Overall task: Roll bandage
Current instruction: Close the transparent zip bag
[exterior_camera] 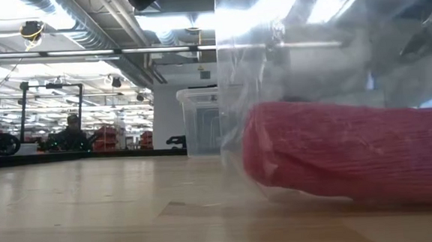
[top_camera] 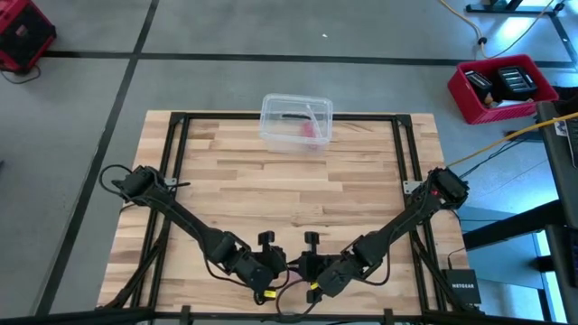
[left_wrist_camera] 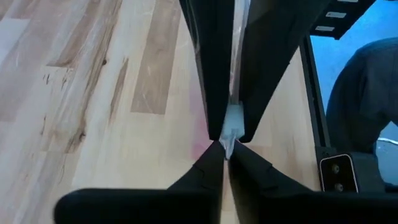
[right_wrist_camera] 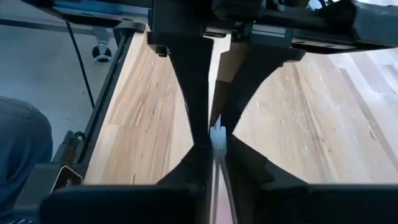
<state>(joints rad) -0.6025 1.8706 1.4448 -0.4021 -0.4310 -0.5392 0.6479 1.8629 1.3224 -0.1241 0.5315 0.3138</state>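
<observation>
The pink bandage [exterior_camera: 353, 154] is a short roll inside a clear plastic wrapper [exterior_camera: 288, 64], close in the low view, its underside at the tabletop. My left gripper [top_camera: 278, 265] and right gripper [top_camera: 312, 271] meet tip to tip at the middle of the table's near edge. Each is shut on a thin clear edge of the wrapper, seen in the left wrist view [left_wrist_camera: 231, 127] and the right wrist view [right_wrist_camera: 217, 138]. The high view barely shows the bandage; the grippers hide most of it. My left gripper pinches a thin clear edge of the wrapper [left_wrist_camera: 229, 144] between its two fingertips, facing the right gripper. Much of the rest of the wrapper shows in the low view. My right gripper pinches the same thin edge [right_wrist_camera: 217, 144] between its fingertips, from the opposite side, next to the left gripper's tips.
A clear plastic box [top_camera: 296, 122] stands at the table's far edge, middle, with something pink [top_camera: 311, 132] inside. A black frame [top_camera: 181, 162] runs around the tabletop. A person [right_wrist_camera: 18, 149] shows beyond the near edge.
</observation>
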